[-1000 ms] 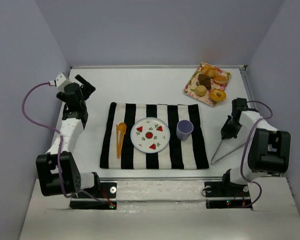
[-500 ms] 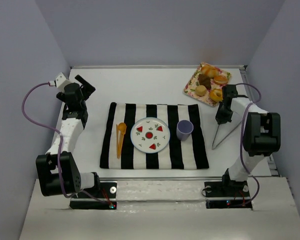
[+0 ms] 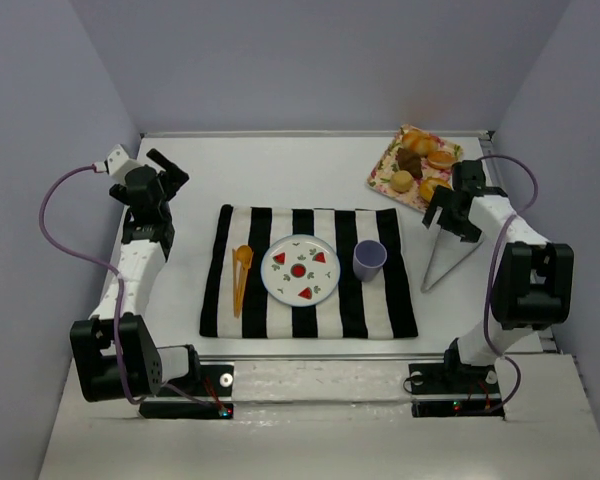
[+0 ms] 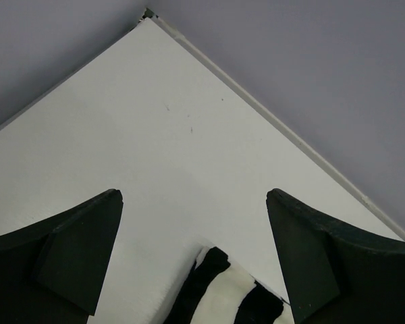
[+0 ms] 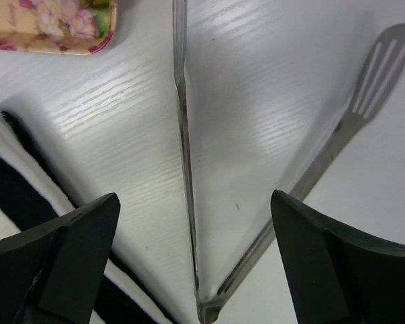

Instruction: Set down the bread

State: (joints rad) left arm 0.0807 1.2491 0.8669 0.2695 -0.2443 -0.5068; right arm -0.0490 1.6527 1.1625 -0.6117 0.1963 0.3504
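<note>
We logged the right hand (image 5: pixel 196 233), wide open and empty, poised over the tongs (image 5: pixel 189 196) near the tray (image 3: pixel 385 172), bread (image 3: pixel 430 186) untouched; next, we judged, it needed to close on them.

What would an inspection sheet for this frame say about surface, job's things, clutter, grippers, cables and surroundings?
Surface: white table with a striped cloth in the middle.
Job's things: the bread sits on the floral tray among other pastries; the plate holds no food.
Clutter: purple cup and orange utensil on the cloth; metal tongs on the table.
Grippers: left gripper open over bare table; right gripper open above the tongs.
Cables: purple cable loops off the left arm, second cable off the right; no snag seen.
Surroundings: plain walls; nothing else seen.
</note>
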